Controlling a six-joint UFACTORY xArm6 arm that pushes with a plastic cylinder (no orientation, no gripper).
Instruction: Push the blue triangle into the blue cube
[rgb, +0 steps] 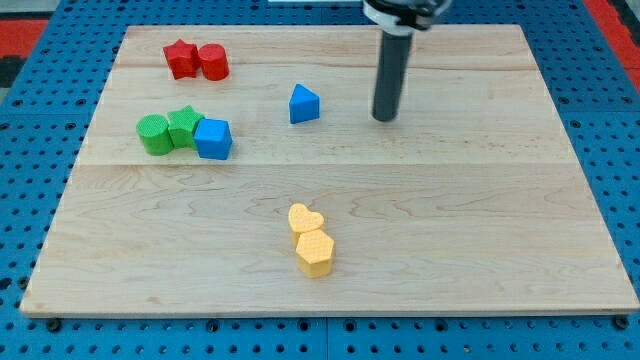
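Observation:
The blue triangle (304, 104) lies on the wooden board (450, 220), in the upper middle. The blue cube (213, 138) sits to its lower left, touching a green star (184, 126). My tip (385, 118) is on the board to the right of the blue triangle, about a block's width and a half away, not touching it. The triangle lies between my tip and the cube.
A green cylinder (153, 135) touches the green star on its left. A red star (181, 58) and red cylinder (213, 62) sit together at the upper left. A yellow heart (304, 219) and yellow hexagon (315, 252) sit together at the lower middle.

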